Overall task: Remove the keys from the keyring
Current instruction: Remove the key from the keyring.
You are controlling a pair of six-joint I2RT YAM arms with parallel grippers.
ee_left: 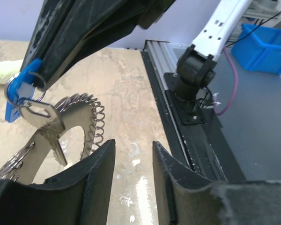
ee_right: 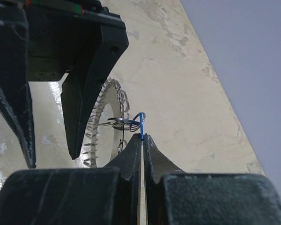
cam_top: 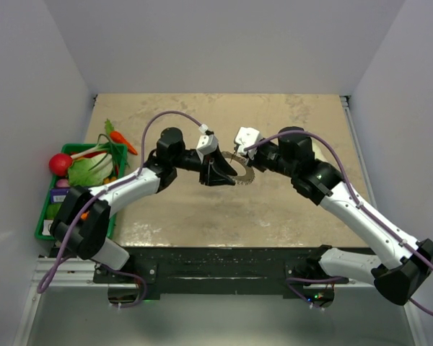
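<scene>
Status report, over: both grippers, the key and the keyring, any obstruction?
Right gripper shut on the key's blue tag. Left gripper open, jaws empty, close to the keyring. Key not yet off the keyring. Nothing in the way.

Green crate at the table's left holds vegetables.

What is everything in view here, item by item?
keyring: one, grey coiled loop, mid-table between the tools
key: one, silver with blue tag, by the keyring
green bin: one, table's left edge
white radish: one, green leaves, in the green bin
red vegetable: one, round, in the green bin
carrot: one, orange, at that bin's far corner
blue bin: one, off the table
table: one, beige
left tool: black, open, beside the keyring
right tool: black, shut on the key's blue tag
</scene>
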